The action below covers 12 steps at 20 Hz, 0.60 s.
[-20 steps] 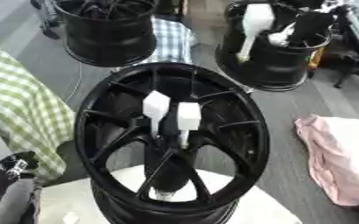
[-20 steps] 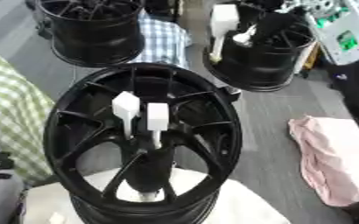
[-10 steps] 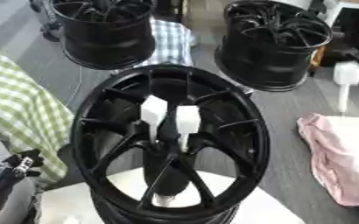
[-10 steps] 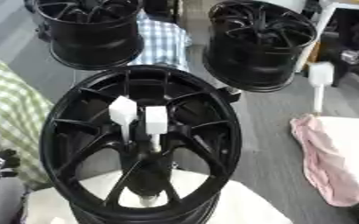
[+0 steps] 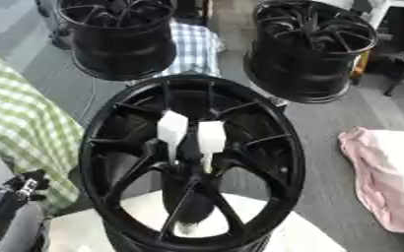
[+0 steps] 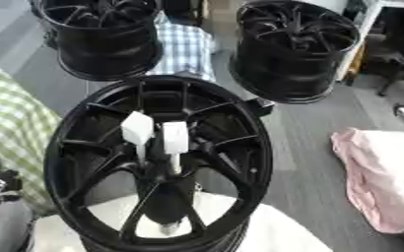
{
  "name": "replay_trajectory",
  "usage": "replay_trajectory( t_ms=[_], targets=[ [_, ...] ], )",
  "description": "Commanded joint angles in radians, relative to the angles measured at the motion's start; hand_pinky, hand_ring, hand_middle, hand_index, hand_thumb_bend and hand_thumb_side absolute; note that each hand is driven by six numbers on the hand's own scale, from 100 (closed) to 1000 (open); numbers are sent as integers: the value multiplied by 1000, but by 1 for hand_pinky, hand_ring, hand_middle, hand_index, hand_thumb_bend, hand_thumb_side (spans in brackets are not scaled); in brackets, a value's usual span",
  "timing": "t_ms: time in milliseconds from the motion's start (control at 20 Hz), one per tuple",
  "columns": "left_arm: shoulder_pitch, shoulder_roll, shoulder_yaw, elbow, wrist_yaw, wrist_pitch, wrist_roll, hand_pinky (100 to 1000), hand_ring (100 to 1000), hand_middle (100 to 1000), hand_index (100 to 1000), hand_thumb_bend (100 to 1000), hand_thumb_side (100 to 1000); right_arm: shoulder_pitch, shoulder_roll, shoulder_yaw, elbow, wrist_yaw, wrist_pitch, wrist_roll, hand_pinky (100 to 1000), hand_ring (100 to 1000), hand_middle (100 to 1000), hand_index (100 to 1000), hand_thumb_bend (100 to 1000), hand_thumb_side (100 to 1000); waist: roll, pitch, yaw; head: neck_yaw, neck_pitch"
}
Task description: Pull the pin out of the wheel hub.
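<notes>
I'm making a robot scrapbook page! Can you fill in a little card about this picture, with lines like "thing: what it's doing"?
near wheel hub: black, spoked, standing on a white surface
pins: two white-topped pieces, side by side, sticking up from the hub's middle
other wheels: two black ones behind, far left and far right
pink cloth: on the floor, right side
checked cloth: left side
left hand: at lower left edge, fingers unclear
right hand: just showing at the right edge
pin pulled: one already

Grey floor point(image 5: 326, 147) under pink cloth point(image 5: 391, 172)
</notes>
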<state>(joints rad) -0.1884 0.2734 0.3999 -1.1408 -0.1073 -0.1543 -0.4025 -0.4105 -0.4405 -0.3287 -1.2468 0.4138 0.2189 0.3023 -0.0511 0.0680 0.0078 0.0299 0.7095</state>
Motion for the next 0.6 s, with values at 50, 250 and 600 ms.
replay_trajectory(
  t_ms=[50, 250, 600],
  targets=[
    [-11, 15, -9, -8, 2, 0, -10, 710, 761, 655, 799, 328, 665, 105, 142, 15, -114, -82, -108, -140, 774, 742, 751, 887, 135, 461, 1, -14, 4, -15, -1],
    [-17, 10, -19, -4, 1, 0, -19, 709, 761, 655, 799, 328, 664, 202, 308, 240, -38, -191, -318, -625, 763, 719, 729, 879, 115, 450, 4, -16, 20, -30, 6],
    [-15, 11, -22, 1, 5, -7, -20, 709, 761, 654, 798, 329, 664, 201, 340, 328, 109, -250, -436, -810, 754, 693, 696, 859, 110, 428, 10, -11, 18, -35, 5]
  ],
)
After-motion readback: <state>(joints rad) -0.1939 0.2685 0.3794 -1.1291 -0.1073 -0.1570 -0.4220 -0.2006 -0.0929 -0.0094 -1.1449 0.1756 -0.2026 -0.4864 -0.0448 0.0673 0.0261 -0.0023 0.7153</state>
